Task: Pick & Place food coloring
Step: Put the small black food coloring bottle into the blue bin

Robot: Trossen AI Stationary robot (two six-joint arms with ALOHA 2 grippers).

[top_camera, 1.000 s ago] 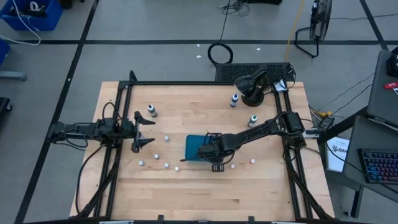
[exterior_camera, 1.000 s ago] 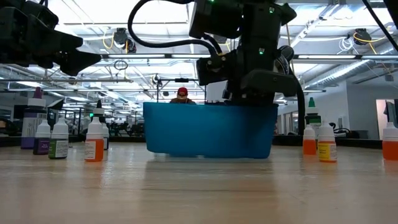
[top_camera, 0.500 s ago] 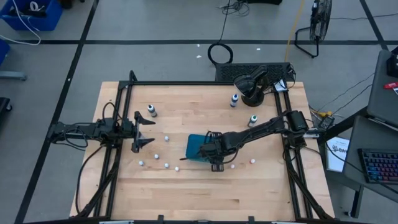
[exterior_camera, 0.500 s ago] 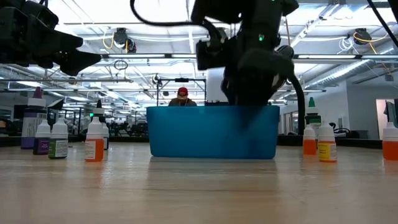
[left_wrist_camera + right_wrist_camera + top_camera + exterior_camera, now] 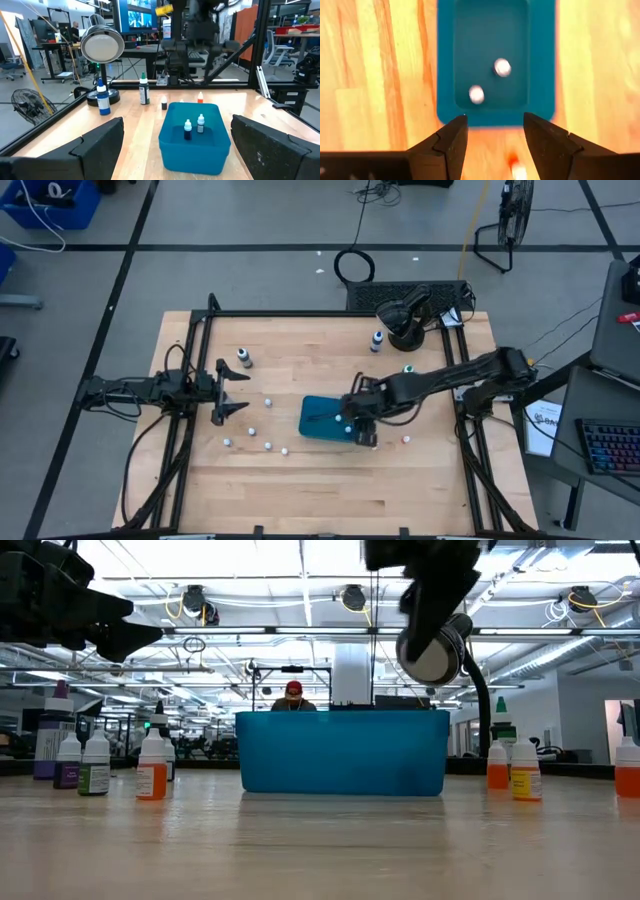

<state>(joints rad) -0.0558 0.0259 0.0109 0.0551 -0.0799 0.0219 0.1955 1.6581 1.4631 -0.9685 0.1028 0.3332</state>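
The teal tray (image 5: 318, 420) sits mid-table, with two white-capped food coloring bottles (image 5: 502, 67) (image 5: 476, 94) standing upright on its floor; the left wrist view also shows them (image 5: 187, 129). My right gripper (image 5: 495, 140) hangs open above the tray's right end (image 5: 358, 422), pointing steeply down, nothing between its fingers. More small bottles (image 5: 268, 446) stand on the wood left of the tray, and a red one (image 5: 406, 439) to its right. My left gripper (image 5: 225, 392) waits open and level at the table's left side.
Three taller dark bottles (image 5: 244, 358) (image 5: 377, 340) (image 5: 407, 368) stand toward the far side. A black round object with cable (image 5: 405, 320) sits at the far right. In the low view, bottles (image 5: 152, 768) (image 5: 497, 765) flank the tray (image 5: 342, 752).
My right gripper has risen out of the tray, clear of its rim, and drawn back a little toward the table's right edge. The bottles in the tray stay standing.
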